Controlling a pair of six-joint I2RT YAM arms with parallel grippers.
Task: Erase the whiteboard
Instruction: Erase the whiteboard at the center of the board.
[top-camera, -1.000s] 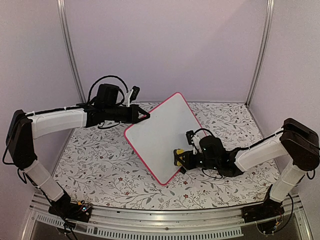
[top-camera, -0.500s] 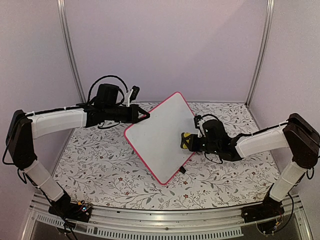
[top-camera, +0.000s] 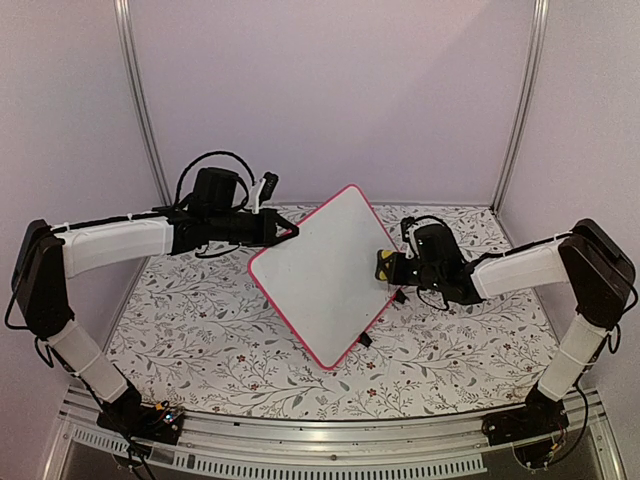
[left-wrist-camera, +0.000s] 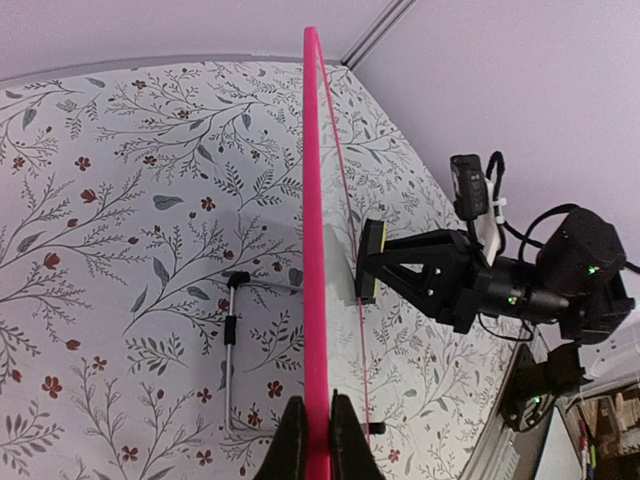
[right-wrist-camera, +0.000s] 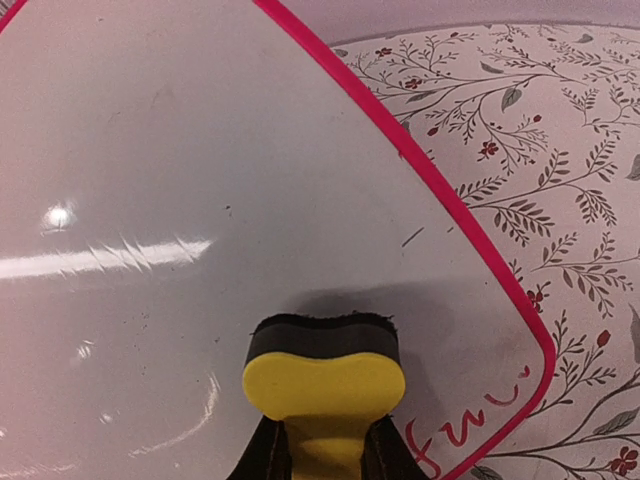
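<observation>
The whiteboard is a white board with a pink-red frame, held tilted on one corner above the table. My left gripper is shut on its upper left edge; in the left wrist view the pink frame runs edge-on between the jaws of that gripper. My right gripper is shut on a yellow eraser with a black pad, pressed against the board near its right edge. In the right wrist view the eraser sits on the board, and red writing shows near the corner.
A thin metal rod stand lies on the floral tablecloth behind the board. A black end of the stand shows at the board's lower edge. Metal uprights and lilac walls enclose the table.
My right gripper has carried the eraser up along the board's right side, from near the lower right edge to the upper right edge. The left arm and the board have stayed still.
</observation>
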